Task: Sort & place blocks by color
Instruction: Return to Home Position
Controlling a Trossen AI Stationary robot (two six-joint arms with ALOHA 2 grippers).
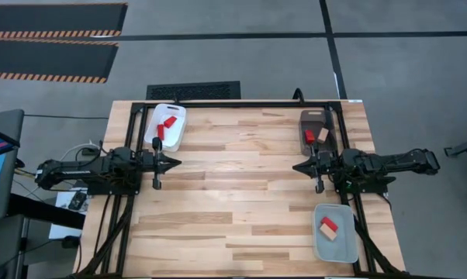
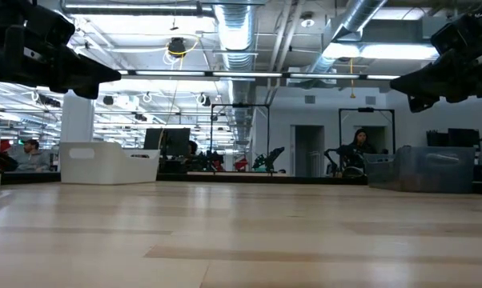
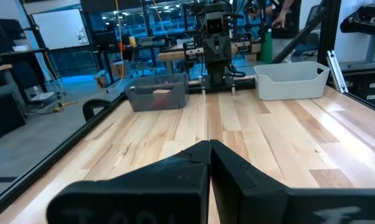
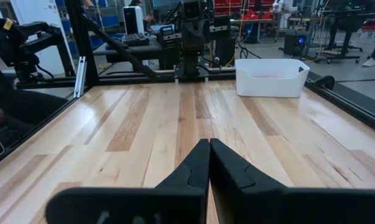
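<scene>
My left gripper (image 1: 176, 163) is shut and empty above the table's left part, fingers pointing toward the right edge; its closed fingers show in its wrist view (image 3: 210, 155). My right gripper (image 1: 296, 167) is shut and empty above the right part, pointing toward the left edge, and shows in its own wrist view (image 4: 209, 155). Red blocks (image 1: 170, 122) lie in the white tray (image 1: 176, 112). A red block (image 1: 309, 136) and a pale wood block (image 1: 323, 135) lie in the brown tray (image 1: 314, 118). A red block (image 1: 329, 224) and a pale one (image 1: 325, 232) lie in the pale tray (image 1: 336, 249).
The white tray stands at the far left, also in the right wrist view (image 4: 271, 78). The brown tray stands at the far right (image 3: 156, 96), the pale tray at the near right (image 3: 292, 81). Bare wooden table (image 1: 233, 201) lies between the grippers. People sit in the room behind (image 2: 357, 148).
</scene>
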